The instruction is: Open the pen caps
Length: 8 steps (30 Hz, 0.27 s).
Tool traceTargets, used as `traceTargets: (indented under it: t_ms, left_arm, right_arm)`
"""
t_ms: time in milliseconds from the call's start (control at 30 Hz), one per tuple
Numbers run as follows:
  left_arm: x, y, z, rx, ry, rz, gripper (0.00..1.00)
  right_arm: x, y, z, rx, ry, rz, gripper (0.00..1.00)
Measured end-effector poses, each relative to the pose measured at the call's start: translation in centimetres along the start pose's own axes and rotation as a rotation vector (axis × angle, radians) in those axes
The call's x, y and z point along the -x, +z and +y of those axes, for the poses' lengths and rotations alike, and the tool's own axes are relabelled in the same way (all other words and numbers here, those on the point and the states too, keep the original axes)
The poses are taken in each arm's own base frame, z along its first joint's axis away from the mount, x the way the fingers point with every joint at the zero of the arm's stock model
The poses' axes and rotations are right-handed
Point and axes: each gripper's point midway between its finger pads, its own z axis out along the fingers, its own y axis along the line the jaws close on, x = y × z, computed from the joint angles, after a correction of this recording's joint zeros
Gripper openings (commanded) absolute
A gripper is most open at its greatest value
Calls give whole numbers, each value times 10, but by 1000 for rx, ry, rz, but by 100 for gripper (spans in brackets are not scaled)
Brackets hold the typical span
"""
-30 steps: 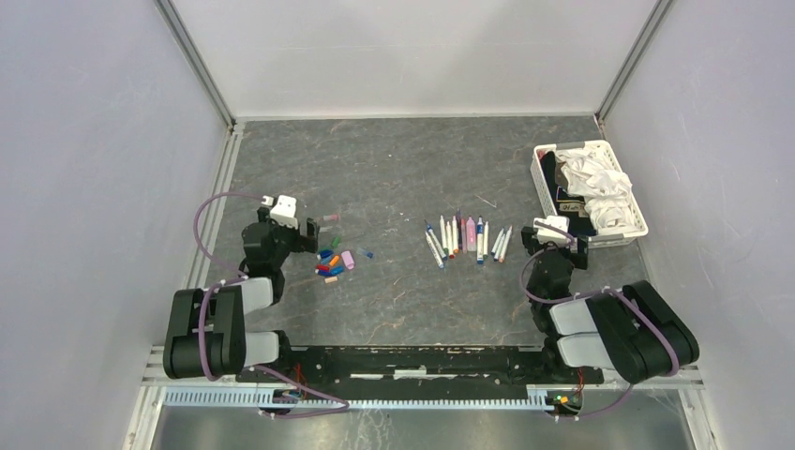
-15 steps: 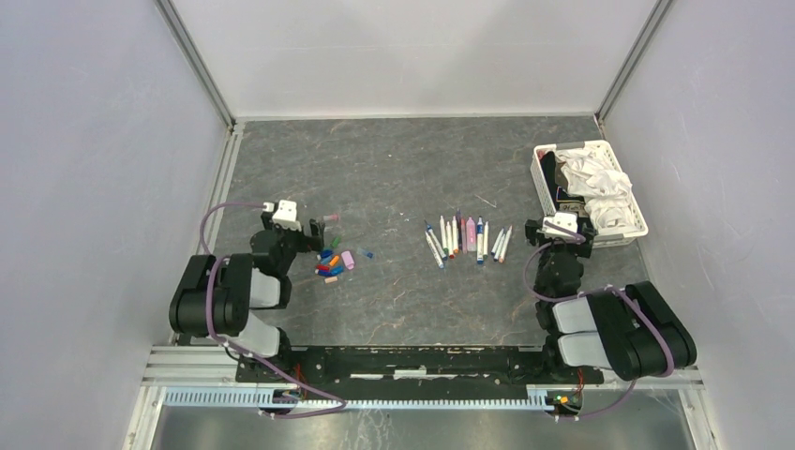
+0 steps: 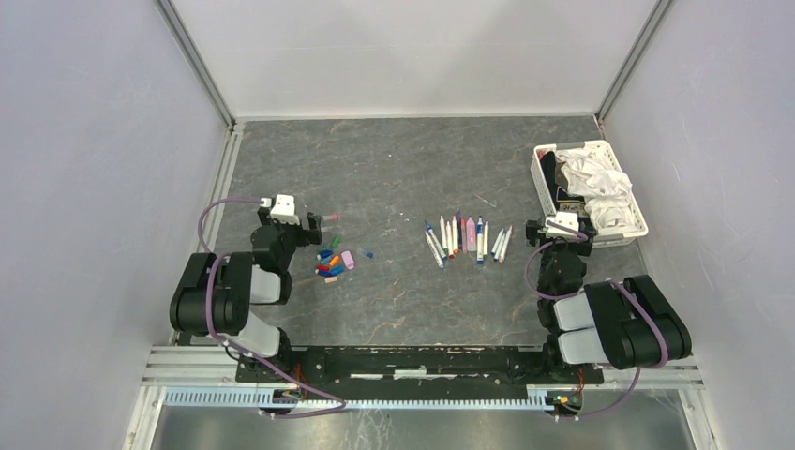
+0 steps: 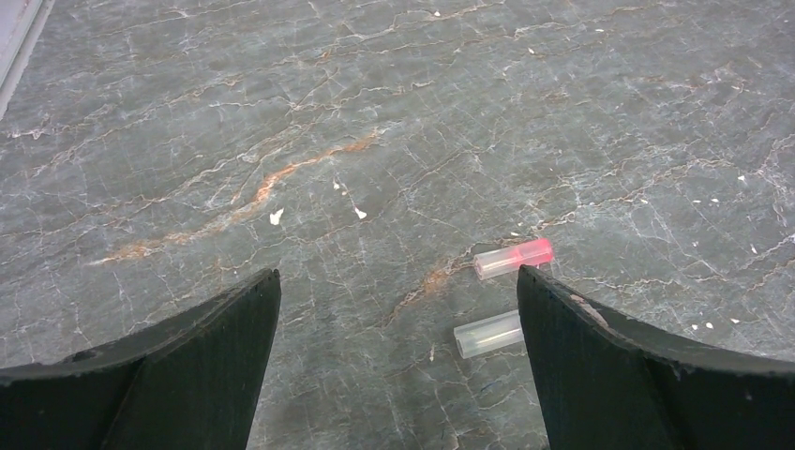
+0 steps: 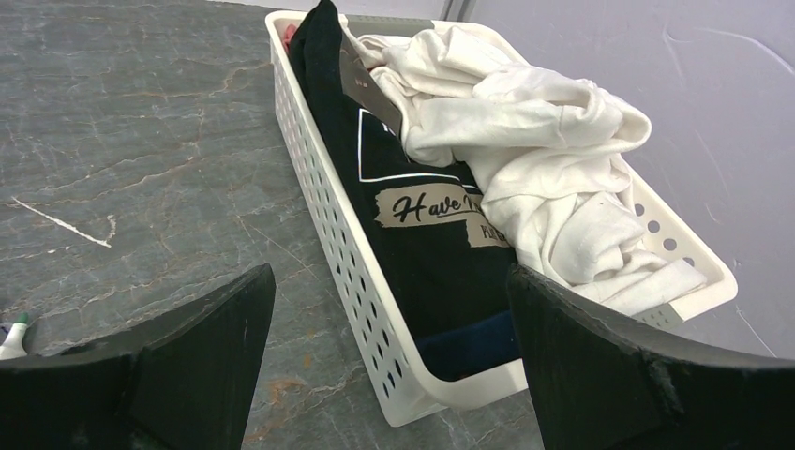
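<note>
Several short coloured pen caps lie in a small heap on the grey table, left of centre. My left gripper hovers just left of the heap, open and empty. In the left wrist view, a clear cap with a pink end and a clear cap lie beside the right finger of the left gripper. A row of white pens lies at the centre. My right gripper stands open and empty at the near corner of the basket; in the right wrist view, the right gripper faces that corner.
A white perforated basket holding white and black cloth stands at the right; it fills the middle and right of the right wrist view. A pen tip shows at that view's left edge. Grey walls enclose the table on three sides.
Both arms have moved only slightly. The left gripper has stayed beside the caps. The right gripper has shifted slightly toward the basket. Both have stayed open.
</note>
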Motion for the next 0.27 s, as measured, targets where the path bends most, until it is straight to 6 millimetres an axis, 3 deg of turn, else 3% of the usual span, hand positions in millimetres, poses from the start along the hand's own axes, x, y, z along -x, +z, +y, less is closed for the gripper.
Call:
traceTargets:
  t_ms: [267]
  left_arm:
    - [0, 0, 1, 4, 0, 0, 100]
  right_arm:
    - [0, 0, 0, 1, 0, 0, 98]
